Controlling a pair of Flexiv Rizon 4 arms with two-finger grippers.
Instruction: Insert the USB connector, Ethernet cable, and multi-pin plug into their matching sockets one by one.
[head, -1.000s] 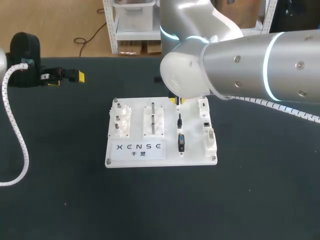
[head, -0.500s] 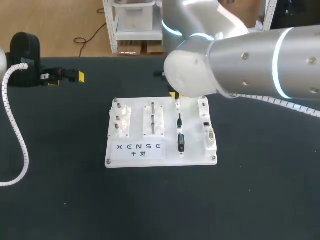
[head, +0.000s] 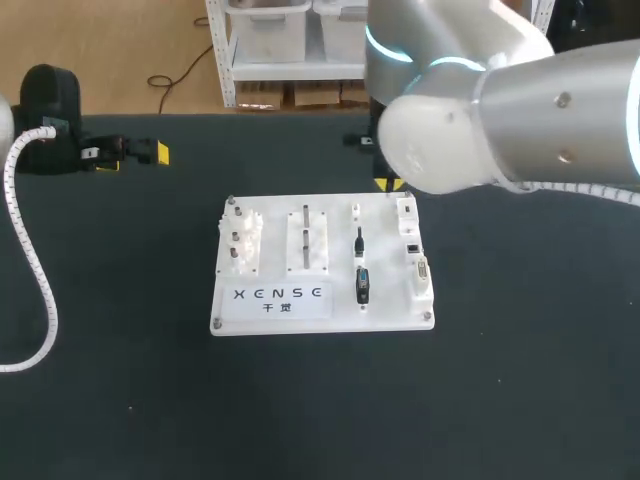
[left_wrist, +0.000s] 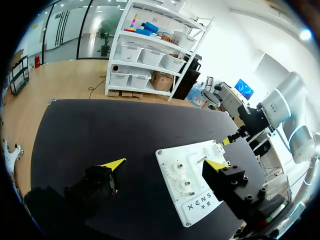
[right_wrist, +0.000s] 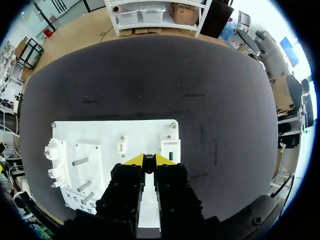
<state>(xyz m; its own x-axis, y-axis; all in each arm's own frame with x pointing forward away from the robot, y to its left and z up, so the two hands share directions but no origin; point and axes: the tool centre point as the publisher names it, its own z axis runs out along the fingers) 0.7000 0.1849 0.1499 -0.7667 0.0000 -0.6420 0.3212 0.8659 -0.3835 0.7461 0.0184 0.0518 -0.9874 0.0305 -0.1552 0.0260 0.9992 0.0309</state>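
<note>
Evidently the first insertion is judged to be in hand. The yellow-tipped fingers of the right gripper (right_wrist: 145, 160) are seen pressed together; whether a connector is pinched between them cannot be told. They are held over the far right part of the white rectangular fixture board (head: 385, 295), with the white socket block (right_wrist: 170, 145) at its right edge just ahead. The slim black cable plug (head: 358, 240) and the larger black multi-pin plug (head: 362, 286) are parked mid-board, beside the sockets. The USB connector cannot be singled out. Next, alignment with the matching socket and a straight press are called for. The left gripper (left_wrist: 164, 164) is spread wide, empty, well apart from the board.
</note>
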